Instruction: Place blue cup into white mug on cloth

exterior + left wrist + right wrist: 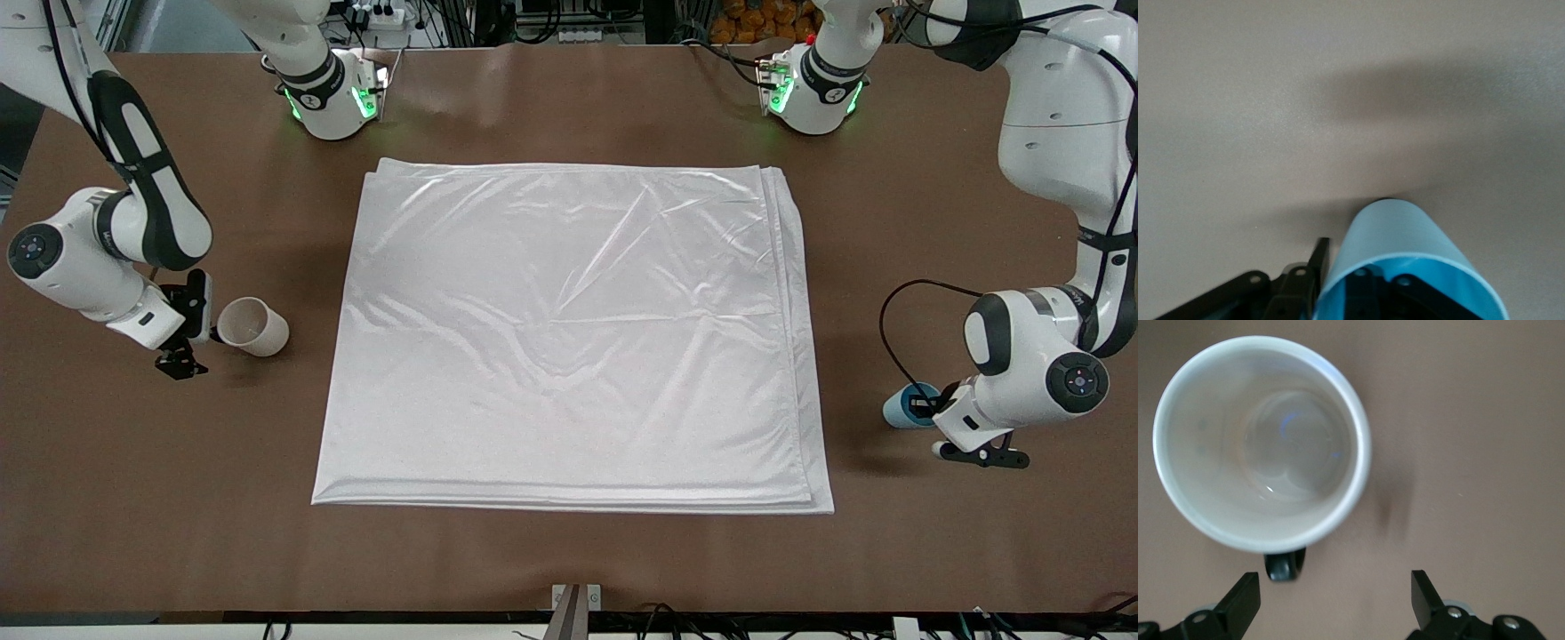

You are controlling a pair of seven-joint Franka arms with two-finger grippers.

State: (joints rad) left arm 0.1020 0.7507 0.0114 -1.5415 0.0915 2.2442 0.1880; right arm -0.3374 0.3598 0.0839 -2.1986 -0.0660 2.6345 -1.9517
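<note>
The blue cup (pixel 905 405) stands upright on the brown table, off the cloth (pixel 569 338), toward the left arm's end. My left gripper (pixel 931 404) is shut on the cup's rim wall (pixel 1405 233), with one finger outside (pixel 1319 250) and the other inside the bright blue mouth. The white mug (pixel 253 326) stands upright on the table toward the right arm's end, also off the cloth. Its mouth (pixel 1261 443) faces up, and my right gripper (pixel 1335 593) stands open just short of the black handle (pixel 1285 567).
The folded cloth covers the middle of the table (pixel 569 560). Both arm bases stand at the table's edge farthest from the front camera. A black cable (pixel 889 329) loops by the left arm's wrist.
</note>
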